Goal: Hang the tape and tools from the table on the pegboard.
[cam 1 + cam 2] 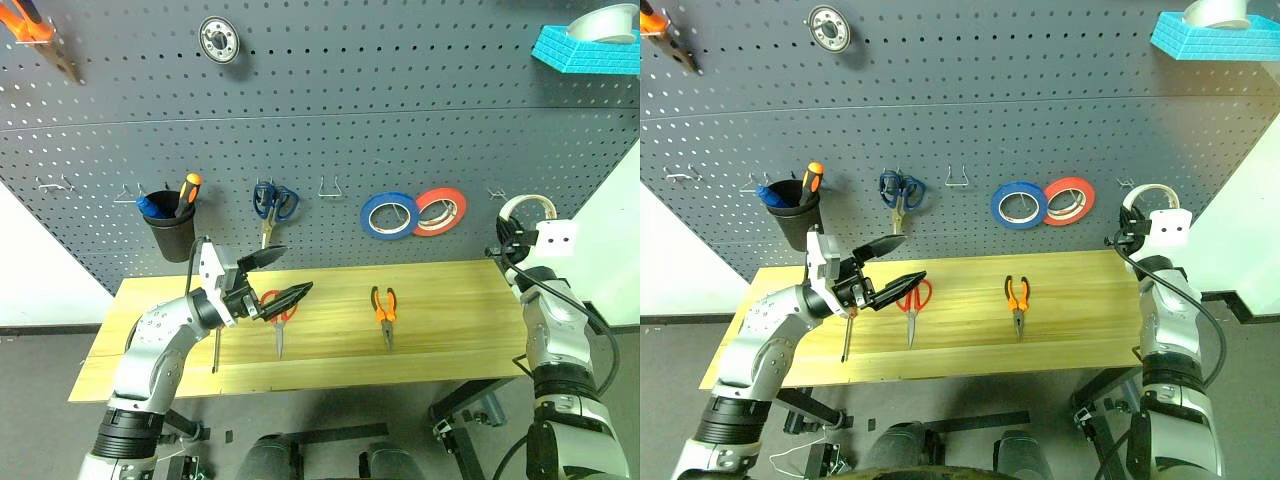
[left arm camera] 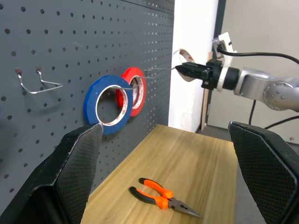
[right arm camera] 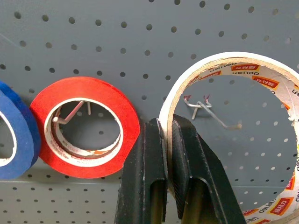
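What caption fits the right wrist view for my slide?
Right gripper pinching the cream tape roll before a bare pegboard hook, beside the hung red roll.

4 tape rolls: cream [image 1: 527,207], blue [image 1: 389,215], red [image 1: 440,211], white. 2 scissors: red-handled [image 1: 279,318], blue-handled [image 1: 274,204]. 1 pliers [image 1: 384,308] and 1 thin screwdriver [image 1: 216,345] on the table; 2 screwdrivers in 1 black cup [image 1: 169,228].
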Available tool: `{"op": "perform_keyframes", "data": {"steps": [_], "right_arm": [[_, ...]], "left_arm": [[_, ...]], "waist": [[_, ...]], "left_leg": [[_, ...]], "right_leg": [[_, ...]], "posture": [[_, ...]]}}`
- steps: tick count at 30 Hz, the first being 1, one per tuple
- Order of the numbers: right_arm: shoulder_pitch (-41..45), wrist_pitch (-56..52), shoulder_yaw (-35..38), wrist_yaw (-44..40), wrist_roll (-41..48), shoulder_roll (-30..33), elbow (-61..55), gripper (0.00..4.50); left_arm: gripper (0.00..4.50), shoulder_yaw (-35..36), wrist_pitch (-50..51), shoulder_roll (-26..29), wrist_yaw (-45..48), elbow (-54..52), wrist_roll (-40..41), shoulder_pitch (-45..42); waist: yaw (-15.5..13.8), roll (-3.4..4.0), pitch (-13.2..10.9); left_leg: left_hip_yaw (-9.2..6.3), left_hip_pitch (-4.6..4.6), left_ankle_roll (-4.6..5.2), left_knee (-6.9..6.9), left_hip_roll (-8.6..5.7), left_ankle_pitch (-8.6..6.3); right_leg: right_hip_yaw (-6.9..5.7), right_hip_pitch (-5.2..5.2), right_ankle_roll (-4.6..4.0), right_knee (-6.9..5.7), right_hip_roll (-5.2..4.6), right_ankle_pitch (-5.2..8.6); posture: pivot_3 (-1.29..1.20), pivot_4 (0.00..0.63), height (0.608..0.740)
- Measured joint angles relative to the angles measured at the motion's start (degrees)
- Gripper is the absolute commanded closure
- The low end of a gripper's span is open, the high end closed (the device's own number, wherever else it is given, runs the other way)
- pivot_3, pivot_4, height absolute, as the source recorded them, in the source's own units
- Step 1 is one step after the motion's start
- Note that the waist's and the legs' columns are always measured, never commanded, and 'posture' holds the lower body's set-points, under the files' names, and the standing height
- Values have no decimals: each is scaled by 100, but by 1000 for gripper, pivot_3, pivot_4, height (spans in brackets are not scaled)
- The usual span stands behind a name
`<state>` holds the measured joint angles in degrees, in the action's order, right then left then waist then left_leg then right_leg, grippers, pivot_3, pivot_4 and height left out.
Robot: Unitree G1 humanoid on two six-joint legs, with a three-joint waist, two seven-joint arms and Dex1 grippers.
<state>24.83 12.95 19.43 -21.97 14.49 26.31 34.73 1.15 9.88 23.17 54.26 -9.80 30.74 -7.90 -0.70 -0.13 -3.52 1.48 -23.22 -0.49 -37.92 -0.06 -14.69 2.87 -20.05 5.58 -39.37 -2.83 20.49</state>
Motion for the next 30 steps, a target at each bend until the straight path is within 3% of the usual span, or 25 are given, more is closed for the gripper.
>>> {"op": "perform_keyframes", "data": {"steps": [22, 29, 30], "right_arm": [[1463, 764, -168, -301, -423, 126, 2660, 4435], [1755, 825, -215, -264, -522, 178, 3269, 4435], [1775, 819, -215, -255, -527, 179, 3312, 4176]], "left_arm": [[0, 56, 488, 276, -247, -712, 253, 289], [0, 156, 593, 350, -356, -881, 356, 339], [0, 165, 602, 360, -364, -885, 361, 341]], "waist": [[-12, -3, -15], [-14, -17, -55], [-14, -17, -56]], "left_leg": [[-3, 10, 3, 2, 1, -2], [-1, 92, 7, 51, -5, -5], [-1, 93, 6, 59, -6, -5]], "right_leg": [[-1, 16, -2, 8, -9, 1], [-3, 92, -6, 52, -28, 3], [-4, 92, -7, 58, -30, 3]], "posture": [[174, 54, 740], [192, 61, 740], [191, 62, 740]]}}
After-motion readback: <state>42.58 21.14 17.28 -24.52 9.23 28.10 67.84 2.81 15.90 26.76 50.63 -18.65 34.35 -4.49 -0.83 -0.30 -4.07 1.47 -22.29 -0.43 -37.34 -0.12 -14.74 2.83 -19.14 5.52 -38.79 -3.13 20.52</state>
